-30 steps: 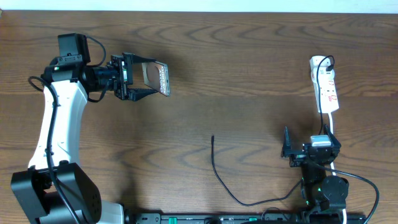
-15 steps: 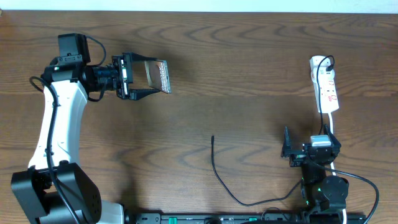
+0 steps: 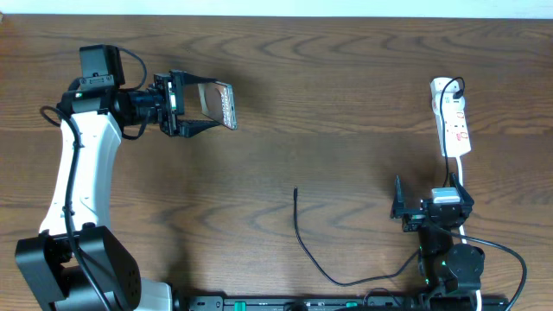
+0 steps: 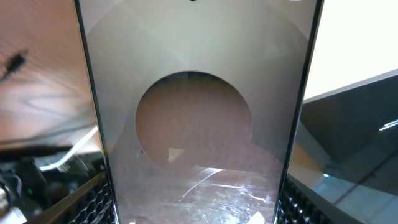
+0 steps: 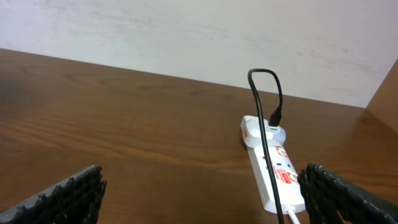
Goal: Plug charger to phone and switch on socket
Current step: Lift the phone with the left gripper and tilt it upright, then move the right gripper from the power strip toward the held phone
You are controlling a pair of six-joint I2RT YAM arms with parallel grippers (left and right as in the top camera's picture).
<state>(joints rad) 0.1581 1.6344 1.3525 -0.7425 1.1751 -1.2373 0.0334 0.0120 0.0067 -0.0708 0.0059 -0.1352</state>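
Note:
My left gripper [image 3: 207, 105] holds the phone [image 3: 220, 104] above the table's far left, shut on its two long edges. In the left wrist view the phone [image 4: 199, 112] fills the middle between the ribbed fingers [image 4: 93, 199]. The charger [image 3: 304, 242] lies on the table, its black plug tip [image 3: 295, 191] free near the centre. The white socket [image 3: 453, 117] lies at the far right, with a black cable [image 5: 264, 124] plugged into its far end. My right gripper [image 3: 430, 197] sits just in front of the socket [image 5: 273, 168], open, with nothing between its fingers [image 5: 68, 196].
The socket's white cord [image 3: 458, 177] runs back past the right arm. A black rail [image 3: 328, 304] lines the table's near edge. Bare wood [image 3: 346, 112] lies between phone and socket.
The left gripper still holds the phone, and it looks about the same from above. The right arm, charger and socket have not moved.

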